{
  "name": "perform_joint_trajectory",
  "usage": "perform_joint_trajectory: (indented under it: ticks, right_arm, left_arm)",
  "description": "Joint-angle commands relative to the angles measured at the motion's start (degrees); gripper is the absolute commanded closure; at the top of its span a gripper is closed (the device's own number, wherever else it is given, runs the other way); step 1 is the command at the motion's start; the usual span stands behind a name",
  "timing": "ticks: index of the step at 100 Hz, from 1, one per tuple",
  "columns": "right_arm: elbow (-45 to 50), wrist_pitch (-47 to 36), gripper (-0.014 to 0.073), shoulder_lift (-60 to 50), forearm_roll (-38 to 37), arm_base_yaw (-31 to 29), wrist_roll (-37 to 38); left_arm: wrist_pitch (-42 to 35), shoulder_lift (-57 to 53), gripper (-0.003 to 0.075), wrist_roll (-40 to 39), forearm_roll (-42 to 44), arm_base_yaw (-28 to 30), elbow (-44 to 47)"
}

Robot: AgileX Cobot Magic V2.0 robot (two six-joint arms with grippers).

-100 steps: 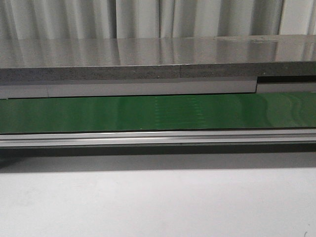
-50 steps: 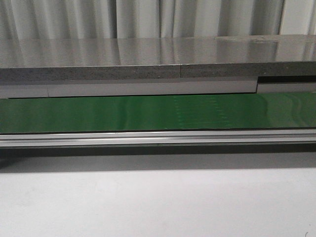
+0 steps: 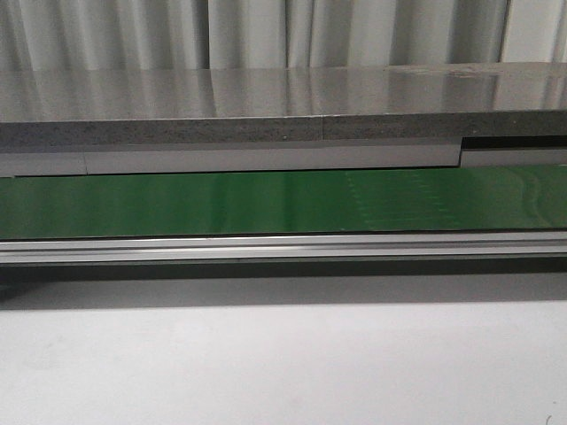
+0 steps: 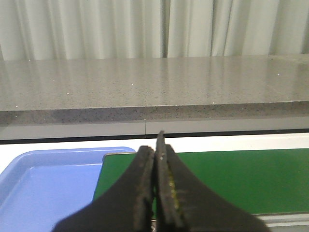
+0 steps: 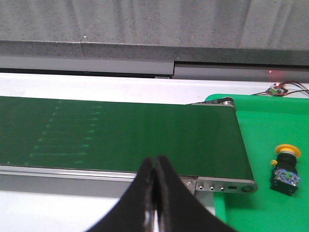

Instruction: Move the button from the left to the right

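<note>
Button [image 5: 285,170] on green tray [image 5: 289,121], beside conveyor belt [image 5: 120,135] end.

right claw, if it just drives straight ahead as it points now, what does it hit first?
Most likely the green conveyor belt, right ahead of the shut right claw. The button sits off to the side on the green tray, out of that line. Depth is unclear.

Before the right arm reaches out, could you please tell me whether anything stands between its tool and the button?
Nothing visible does. In the right wrist view the button sits alone on the green tray, just past the belt's end. The right tool, shut and empty, is over the belt's near rail, with only the rail's end and open tray surface between them.
</note>
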Motion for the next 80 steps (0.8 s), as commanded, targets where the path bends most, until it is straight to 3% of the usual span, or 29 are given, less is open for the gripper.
perform_joint_trajectory:
  ticks: [1,54,80]
  right_arm:
    - [0.16,-5.93,0.0662,-1.42,-0.94,0.03,0.03]
    - [23.01,-15.74,0.0662,-25.83,-3.05,0.03,0.07]
    - [27.45,-19.29,0.0662,-26.04,-3.05,0.03,2.5]
  left_arm:
    - [-4.0,0.54,0.0741,0.1,-0.82,-0.56,-1.63]
    - [-4.0,0.54,0.0741,0.1,-0.82,-0.56,-1.63]
    - [-4.0,0.54,0.0741,0.1,-0.82,-0.56,-1.63]
